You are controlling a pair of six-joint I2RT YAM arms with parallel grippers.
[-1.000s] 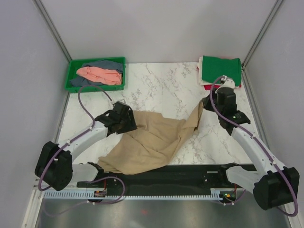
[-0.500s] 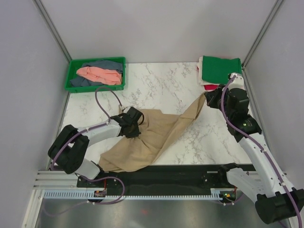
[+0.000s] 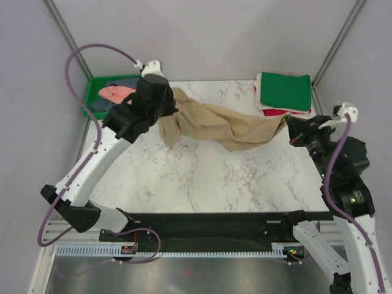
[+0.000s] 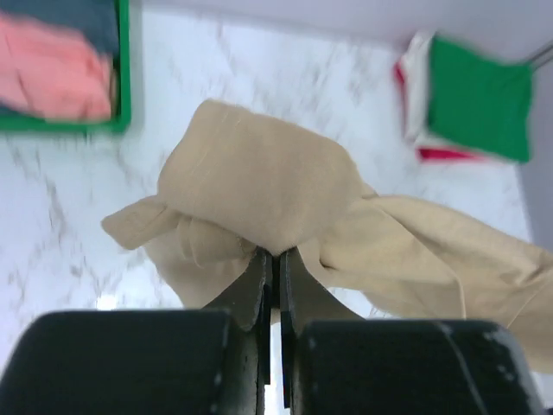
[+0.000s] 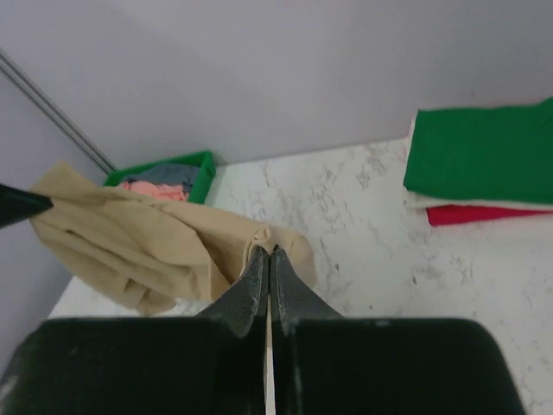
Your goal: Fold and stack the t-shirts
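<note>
A tan-beige t-shirt (image 3: pixel 223 125) hangs stretched in the air between my two grippers above the marble table (image 3: pixel 202 177). My left gripper (image 3: pixel 173 104) is shut on its left end, up near the back left; the wrist view shows cloth bunched at the fingertips (image 4: pixel 275 252). My right gripper (image 3: pixel 289 127) is shut on the shirt's right end (image 5: pixel 272 242). A folded dark green t-shirt (image 3: pixel 285 90) lies on a white one on top of a red one (image 3: pixel 269 112) at the back right. Salmon pink (image 3: pixel 113 92) and grey-blue (image 3: pixel 125 82) t-shirts lie crumpled in the tray.
A green plastic tray (image 3: pixel 92 92) stands at the back left corner, partly behind my left arm. Grey walls close in the table on three sides. A black rail (image 3: pixel 208 223) runs along the near edge by the arm bases.
My left gripper closed on the tan shirt's left side and both arms rose and spread apart, lifting the shirt off the table and stretching it towards the back.
</note>
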